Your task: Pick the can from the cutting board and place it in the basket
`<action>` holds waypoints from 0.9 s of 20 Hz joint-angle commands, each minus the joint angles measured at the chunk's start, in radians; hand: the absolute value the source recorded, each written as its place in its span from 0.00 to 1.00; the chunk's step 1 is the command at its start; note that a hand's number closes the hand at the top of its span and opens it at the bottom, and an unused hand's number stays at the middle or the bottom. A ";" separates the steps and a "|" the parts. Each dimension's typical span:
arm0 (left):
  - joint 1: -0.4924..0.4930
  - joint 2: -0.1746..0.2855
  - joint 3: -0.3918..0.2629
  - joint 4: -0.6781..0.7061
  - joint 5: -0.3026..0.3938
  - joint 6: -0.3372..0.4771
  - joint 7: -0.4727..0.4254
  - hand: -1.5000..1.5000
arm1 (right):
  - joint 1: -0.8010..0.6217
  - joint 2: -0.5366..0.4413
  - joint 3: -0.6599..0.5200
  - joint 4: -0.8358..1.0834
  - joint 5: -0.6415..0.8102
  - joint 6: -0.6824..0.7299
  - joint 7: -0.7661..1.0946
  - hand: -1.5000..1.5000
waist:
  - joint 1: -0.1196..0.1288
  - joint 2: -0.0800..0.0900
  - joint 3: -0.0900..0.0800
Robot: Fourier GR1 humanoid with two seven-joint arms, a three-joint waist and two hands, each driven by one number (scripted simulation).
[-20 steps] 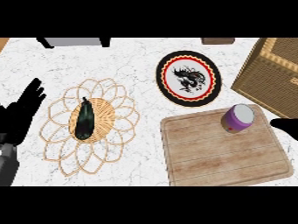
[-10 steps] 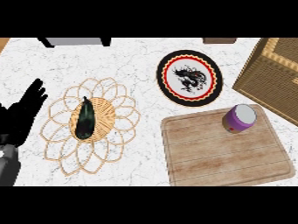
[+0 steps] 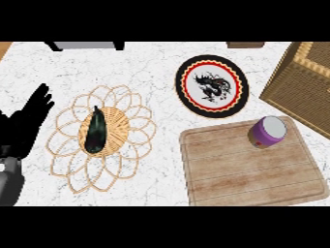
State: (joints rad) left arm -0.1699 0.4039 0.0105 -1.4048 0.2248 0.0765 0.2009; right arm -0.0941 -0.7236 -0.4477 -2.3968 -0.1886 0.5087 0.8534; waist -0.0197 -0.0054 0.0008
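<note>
the can (image 3: 267,131) stands upright near the far right corner of the cutting board (image 3: 246,174), long axis vertical, well apart to the right of the left hand (image 3: 19,125), which rests at the worktop's (image 3: 160,58) left edge with fingers (image 3: 38,99) spread, holding nothing. the right hand is out of view, yet its side looks nearer, since the woven mat (image 3: 67,145) and its dark vegetable (image 3: 96,131) lie between left hand and can. the basket (image 3: 314,80) sits just beside the board's far right edge, with open room over the can.

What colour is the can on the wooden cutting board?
The small can is purple with a pale top; head view.
</note>
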 commanded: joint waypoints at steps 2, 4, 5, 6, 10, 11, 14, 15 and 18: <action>0.004 -0.027 -0.014 -0.078 -0.035 0.016 0.066 0.50 | 0.101 0.146 0.017 -0.040 0.164 0.044 -0.128 0.00 | 0.019 0.005 0.000; -0.011 -0.021 0.022 0.057 -0.026 -0.031 -0.036 0.50 | 0.190 0.236 0.015 -0.040 0.278 0.053 -0.265 0.00 | 0.013 0.006 0.000; -0.059 0.035 0.058 0.016 0.018 -0.053 0.058 0.50 | 0.195 0.280 0.092 -0.053 0.382 0.012 -0.287 0.00 | 0.020 0.008 0.001; 0.032 -0.019 -0.006 -0.075 -0.034 -0.007 0.051 0.50 | 0.221 0.282 0.022 0.034 0.399 0.037 -0.425 0.00 | 0.021 0.005 0.001; -0.027 -0.037 0.017 0.010 -0.039 -0.014 0.024 0.50 | 0.251 0.387 0.158 0.107 0.623 -0.093 -0.598 0.00 | 0.021 0.007 0.001; -0.066 -0.027 0.034 -0.007 -0.026 -0.022 0.059 0.50 | 0.225 0.405 0.208 0.090 0.662 -0.121 -0.558 0.00 | 0.021 0.006 0.000; -0.045 -0.034 0.035 0.055 -0.054 -0.035 -0.017 0.50 | 0.169 0.455 0.254 0.256 0.719 -0.225 -0.672 0.00 | 0.025 0.008 0.000; -0.049 -0.060 0.009 0.001 -0.063 -0.009 0.026 0.50 | 0.098 0.451 0.251 0.318 0.698 -0.239 -0.663 0.00 | 0.030 0.008 0.000; -0.008 -0.051 0.042 0.003 -0.053 -0.049 -0.012 0.50 | 0.087 0.464 0.235 0.432 0.712 -0.272 -0.742 0.00 | 0.026 0.006 0.000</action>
State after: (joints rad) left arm -0.1994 0.3677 0.0483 -1.3772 0.1816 0.0302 0.1912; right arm 0.0459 -0.2835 -0.2206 -2.1249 0.4789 0.3004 0.2120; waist 0.0040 0.0014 0.0005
